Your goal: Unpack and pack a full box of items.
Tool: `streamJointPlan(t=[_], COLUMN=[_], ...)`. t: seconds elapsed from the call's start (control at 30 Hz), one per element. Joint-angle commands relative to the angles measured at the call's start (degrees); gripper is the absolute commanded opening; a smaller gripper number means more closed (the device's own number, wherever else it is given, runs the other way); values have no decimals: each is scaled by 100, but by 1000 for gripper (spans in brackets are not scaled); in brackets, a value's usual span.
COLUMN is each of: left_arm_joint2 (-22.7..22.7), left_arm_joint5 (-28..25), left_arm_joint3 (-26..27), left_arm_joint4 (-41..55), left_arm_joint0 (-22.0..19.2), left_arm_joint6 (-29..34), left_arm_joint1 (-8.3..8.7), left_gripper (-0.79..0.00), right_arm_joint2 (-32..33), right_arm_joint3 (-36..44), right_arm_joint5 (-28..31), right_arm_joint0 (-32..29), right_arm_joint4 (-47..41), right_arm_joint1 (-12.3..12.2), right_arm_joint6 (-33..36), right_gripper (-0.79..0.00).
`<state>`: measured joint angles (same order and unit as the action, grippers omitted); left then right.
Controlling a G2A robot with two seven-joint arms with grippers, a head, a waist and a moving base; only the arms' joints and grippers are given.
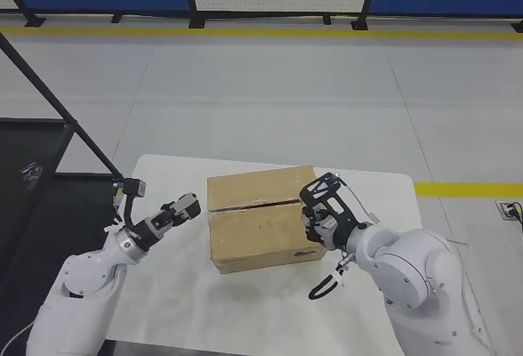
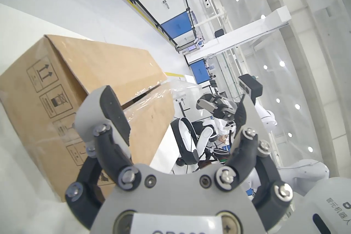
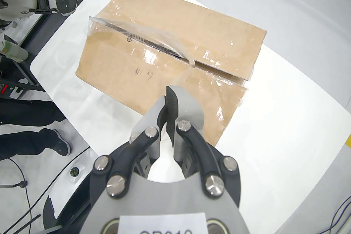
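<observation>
— While the box (image 1: 261, 218) is sitting with its flaps down in the middle of the top view on the counter (image 1: 172, 276), which way is it lying from each pincer?

— Its long axis is running left to right across that frame, and the seam (image 1: 253, 207) is running along it. The left pincer (image 1: 186, 207) is hanging just off the box's left end, jaws spread wide and gripping nothing.

— And the other?

— The right pincer (image 1: 317, 214) is hovering over the right end, jaws pressed together and empty, tip pointing toward the seam where the clear tape (image 3: 153, 40) is looking loose.

— So which is nearer?

— I'm judging the right one: it is overlapping the box's edge, while the left is standing apart from it.
</observation>
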<state>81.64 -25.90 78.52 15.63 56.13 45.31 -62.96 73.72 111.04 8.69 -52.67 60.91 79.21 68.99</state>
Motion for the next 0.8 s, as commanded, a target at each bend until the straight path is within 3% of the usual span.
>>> streamJointPlan(t=[0.0, 0.3, 0.77], left_arm_joint2=[-56, -328, -907], left_arm_joint5=[120, 520, 594], left_arm_joint3=[-42, -716, -1263], left_arm_joint4=[443, 1184, 861], left_arm_joint0=[-57, -580, -1079], left_arm_joint6=[521, 1509, 1107], left_arm_joint1=[6, -18, -141], left_gripper=[0, 0, 0], right_arm_joint2=[3, -18, -59], right_arm_joint3=[-27, -115, -150], right_arm_joint5=[4, 11, 25], right_arm_joint0=[14, 35, 61], right_arm_joint4=[-33, -129, -278], right_arm_joint1=[-11, -59, -137], right_arm_joint6=[-22, -64, 23], right_gripper=[-785, -785, -785])
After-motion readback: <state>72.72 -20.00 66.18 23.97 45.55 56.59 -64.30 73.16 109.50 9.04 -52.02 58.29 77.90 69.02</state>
